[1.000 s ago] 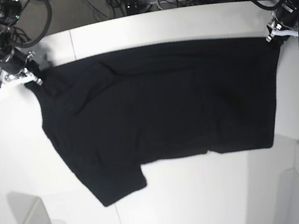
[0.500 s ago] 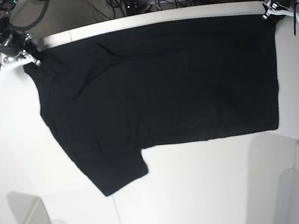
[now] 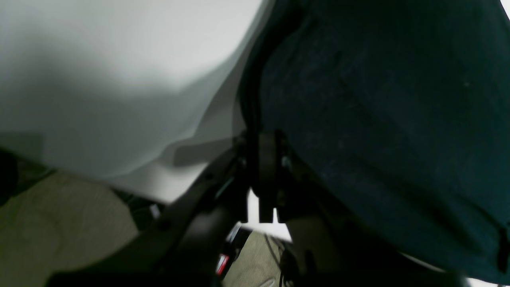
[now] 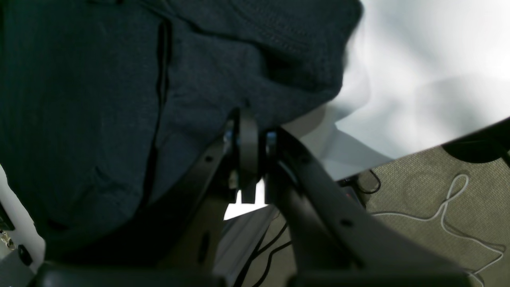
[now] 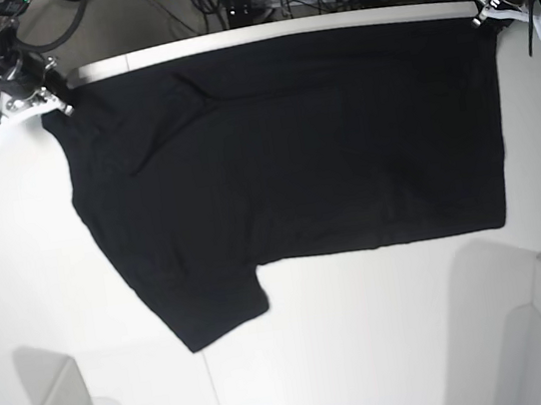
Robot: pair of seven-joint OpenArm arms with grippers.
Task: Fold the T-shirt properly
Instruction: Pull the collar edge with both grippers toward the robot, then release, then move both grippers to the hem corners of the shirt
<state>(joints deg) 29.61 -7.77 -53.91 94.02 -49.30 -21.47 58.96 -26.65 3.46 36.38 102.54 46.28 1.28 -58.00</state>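
Base view: large black short-sleeved cloth T-shirt [image 5: 283, 150], plain side up, spread across the white counter [image 5: 372, 349], top edge stretched along the far rim, one sleeve sticking out toward the near-left. Right gripper [image 5: 29, 95] pinched tight on the far-left corner, left gripper [image 5: 496, 12] pinched tight on the far-right corner. Fingers [image 4: 248, 147] pressed together in the right wrist view with dark knit bunched around them; same story in the left wrist view, fingers [image 3: 267, 167] clamped on a hem edge. Probably light, floppy, no stiffness at all, so sags wherever unsupported. Best grabbed at corners or seams, not mid-panel. Thin fabric, slight slip risk if tugged hard.
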